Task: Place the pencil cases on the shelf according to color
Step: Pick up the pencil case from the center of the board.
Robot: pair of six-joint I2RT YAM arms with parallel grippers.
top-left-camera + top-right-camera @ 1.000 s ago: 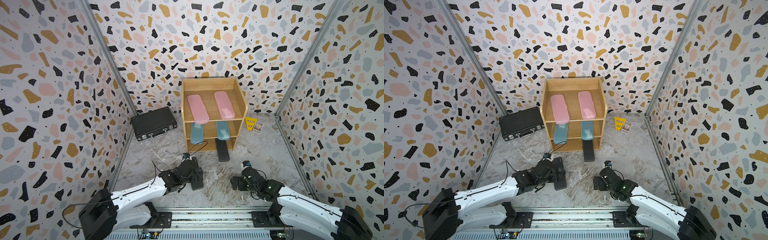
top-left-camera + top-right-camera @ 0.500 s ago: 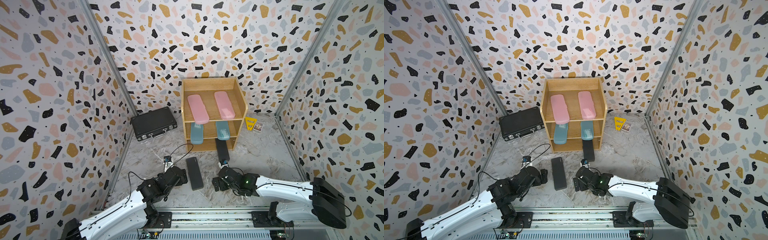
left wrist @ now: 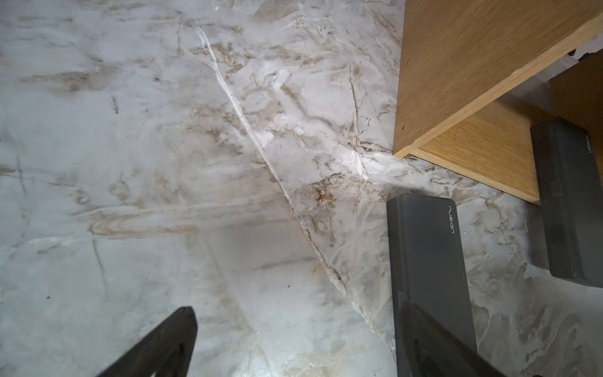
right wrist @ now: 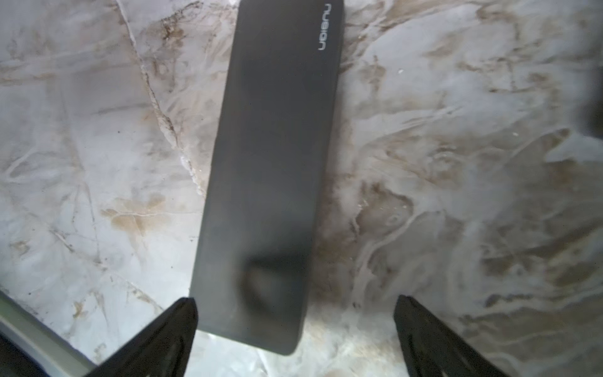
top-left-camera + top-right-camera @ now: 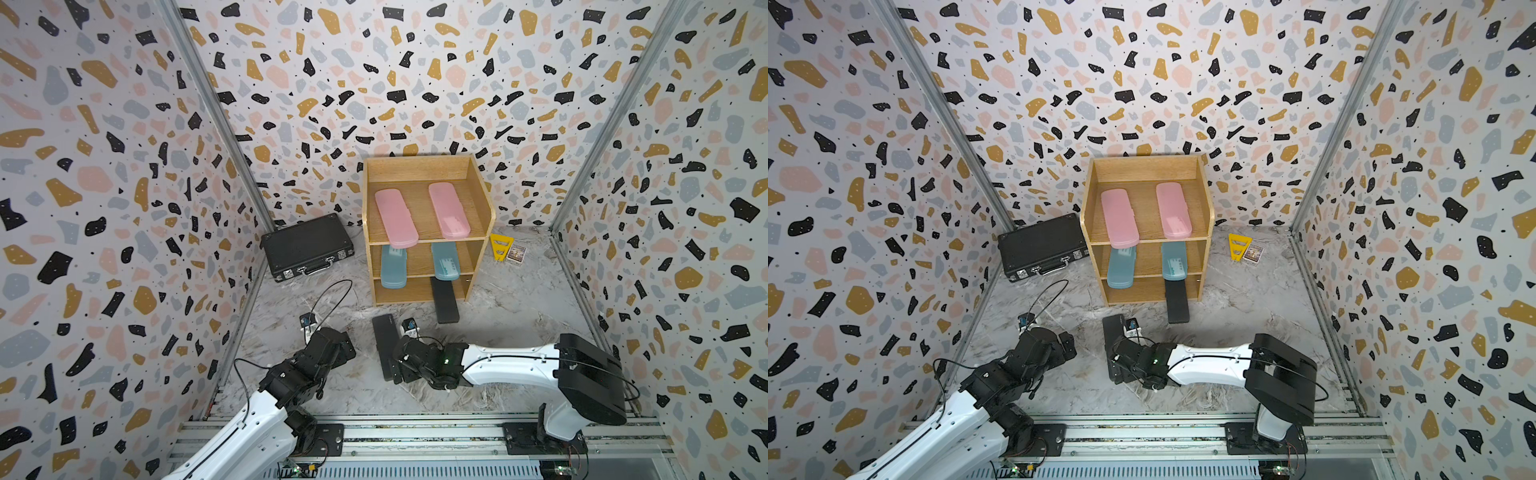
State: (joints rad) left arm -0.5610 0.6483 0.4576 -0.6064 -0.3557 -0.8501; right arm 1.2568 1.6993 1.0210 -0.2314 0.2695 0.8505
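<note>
**Mia:** Which step is this?

**Ben:** The last black case. It lies flat on the tabletop, just in front of the shelf.

**Mia:** Where are the others?

**Ben:** Two pink cases sit on the top level and two teal cases on the middle one. The other black case is on the bottom level, sticking out in front.

**Mia:** Are the right fingers holding anything?

**Ben:** No. They are spread wide, one on each side of the case's near end, and they are not squeezing it.

**Mia:** And the left fingers?

**Ben:** Spread wide too, and empty, off to the side.

**Mia:** What comes next?

**Ben:** I think the right fingers must go down, squeeze the long sides and lift. Then they slide the case into the empty spot on the bottom level, beside its twin. It should stay flat to fit under the middle board.
</note>
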